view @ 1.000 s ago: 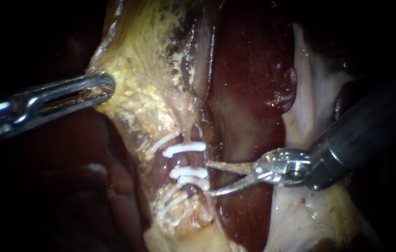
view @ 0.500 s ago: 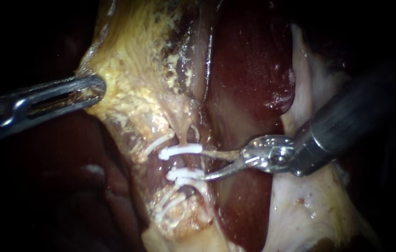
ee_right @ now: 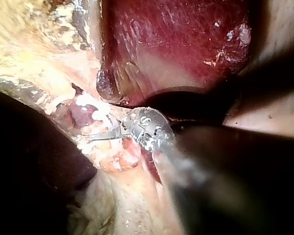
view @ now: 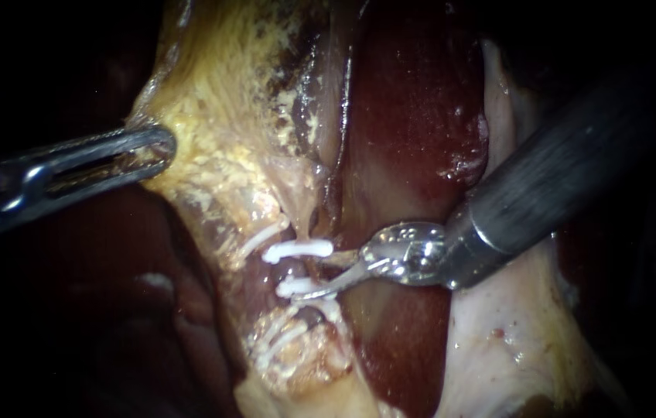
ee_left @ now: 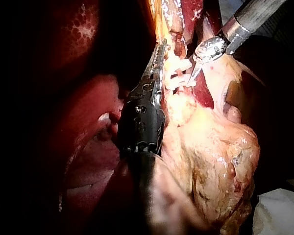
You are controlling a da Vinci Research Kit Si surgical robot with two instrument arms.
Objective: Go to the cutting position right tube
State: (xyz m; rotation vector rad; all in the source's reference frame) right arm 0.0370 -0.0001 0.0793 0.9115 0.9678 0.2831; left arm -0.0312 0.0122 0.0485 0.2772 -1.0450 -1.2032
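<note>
**Item 1, right instrument** (view: 314,275). Over the last second it has advanced along the liver's face toward the clips. The tips, which were just beside the clips' free ends, now overlap them. The end effector is a pair of slim curved blades standing open and gripping nothing. The upper blade meets the end of the upper clip (view: 297,249), and the lower blade lies across the lower clip (view: 293,287).

**Item 2, right tube** (view: 309,229). This is a pale strand running down between the gallbladder's edge and the liver. Its clipped stretch sits at the mouth of the open blades. Judgement: the cutting position is nearly reached. What remains is to seat the tube fully between the blades, clear of both clips.

**Item 3, left instrument** (view: 159,147). Its place against the tissue is unchanged over the last half second. The end effector is closed on the rim of the gallbladder (view: 220,116), holding that yellow sheet out taut.

**Item 4, surroundings.** The liver (view: 413,101) lies dark red behind the right shaft. More clips (view: 275,340) sit on the neighbouring tube, just beside and below.

**Item 5, obstructions.** The clips crowd the gap (metal on plastic is the risk here). The lower blade hides part of the lower clip, so how far it reaches behind the tube cannot be told.
</note>
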